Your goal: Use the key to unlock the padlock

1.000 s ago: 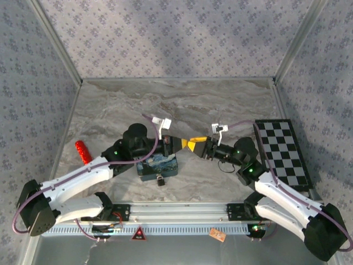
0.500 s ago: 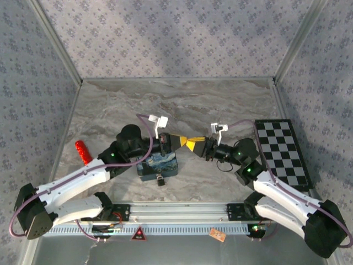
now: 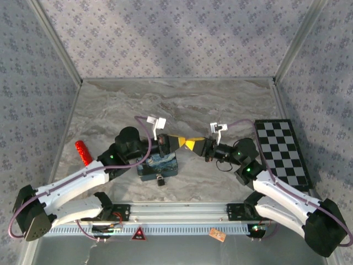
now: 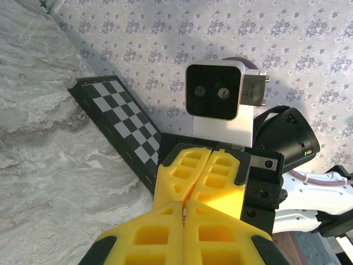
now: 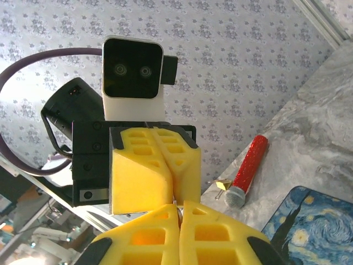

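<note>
Tiny dark padlock [image 3: 160, 180], lying just beside blue tin [image 3: 156, 164]

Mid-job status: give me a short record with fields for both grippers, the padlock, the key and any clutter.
left gripper: shut, raised off the table
right gripper: shut, tip to tip with the left
padlock: on the table by the tin's near side, ungripped
key: cannot make it out; possibly pinched where the tips meet
clutter: red cylinder on the left, checkerboard on the right

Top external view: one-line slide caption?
Shut tip to tip, the left gripper and right gripper meet beside the blue tin; the padlock sits at the tin's near side.
</note>
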Motion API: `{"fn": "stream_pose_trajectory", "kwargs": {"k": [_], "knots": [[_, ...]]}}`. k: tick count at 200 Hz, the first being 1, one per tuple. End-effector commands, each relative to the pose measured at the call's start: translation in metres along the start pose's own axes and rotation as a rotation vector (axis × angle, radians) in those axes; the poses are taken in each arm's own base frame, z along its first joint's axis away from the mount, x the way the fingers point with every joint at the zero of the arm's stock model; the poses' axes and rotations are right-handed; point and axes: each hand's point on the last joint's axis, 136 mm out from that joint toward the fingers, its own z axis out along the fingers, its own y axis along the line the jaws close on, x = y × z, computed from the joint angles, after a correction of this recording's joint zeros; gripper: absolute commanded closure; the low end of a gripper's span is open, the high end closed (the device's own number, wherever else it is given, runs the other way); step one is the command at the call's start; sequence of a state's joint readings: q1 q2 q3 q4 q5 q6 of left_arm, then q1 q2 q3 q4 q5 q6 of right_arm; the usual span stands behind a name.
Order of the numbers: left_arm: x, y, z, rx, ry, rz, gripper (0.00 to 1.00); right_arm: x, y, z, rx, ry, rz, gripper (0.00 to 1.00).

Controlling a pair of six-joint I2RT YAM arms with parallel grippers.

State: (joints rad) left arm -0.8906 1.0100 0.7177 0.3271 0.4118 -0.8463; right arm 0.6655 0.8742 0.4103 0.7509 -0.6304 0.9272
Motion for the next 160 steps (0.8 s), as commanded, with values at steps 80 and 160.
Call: {"fn": "stream_pose_trajectory", "kwargs": {"k": [80, 160], "knots": [[-0.008, 0.065, -0.040, -0.470, -0.009, 0.107, 0.23, -0.003, -0.051, -0.028, 0.334, -0.010, 0.049, 1.00], [0.067, 0.138, -0.161, -1.251, 0.499, 0.164, 0.19, 0.031, -0.111, -0.079, 0.665, 0.090, 0.117, 1.00]]}}
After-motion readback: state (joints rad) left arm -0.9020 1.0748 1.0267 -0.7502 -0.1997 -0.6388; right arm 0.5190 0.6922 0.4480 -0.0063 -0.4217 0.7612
